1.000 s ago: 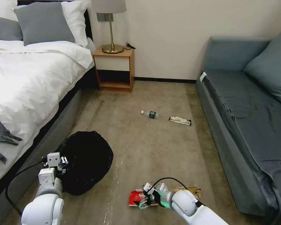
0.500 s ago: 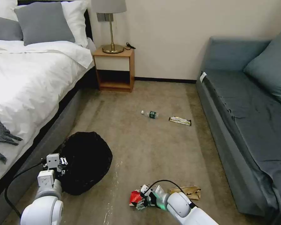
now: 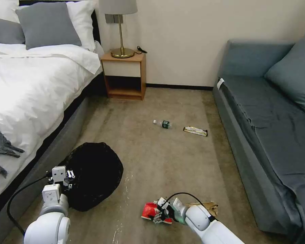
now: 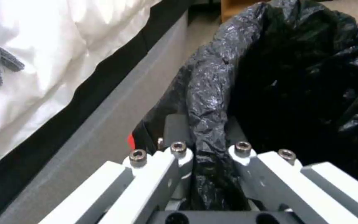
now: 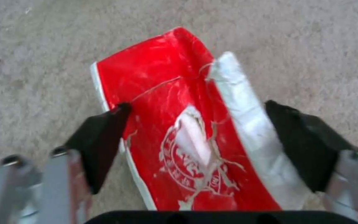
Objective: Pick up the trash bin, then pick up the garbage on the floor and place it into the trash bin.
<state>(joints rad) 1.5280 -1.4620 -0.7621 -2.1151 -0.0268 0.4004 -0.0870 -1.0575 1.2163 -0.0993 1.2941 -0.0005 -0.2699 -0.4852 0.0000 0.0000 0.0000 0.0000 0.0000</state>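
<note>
- The left gripper pinches the black bag rim of the trash bin, beside the bed.
- The right gripper is closing around the red packet low over the carpet.
- The bottle and yellow wrapper lie farther off.

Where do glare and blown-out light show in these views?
Head view: the bed's white duvet is washed out. Left wrist view: glints speckle the trash bin liner. Right wrist view: sheen streaks the red snack packet between the right gripper's jaws.
</note>
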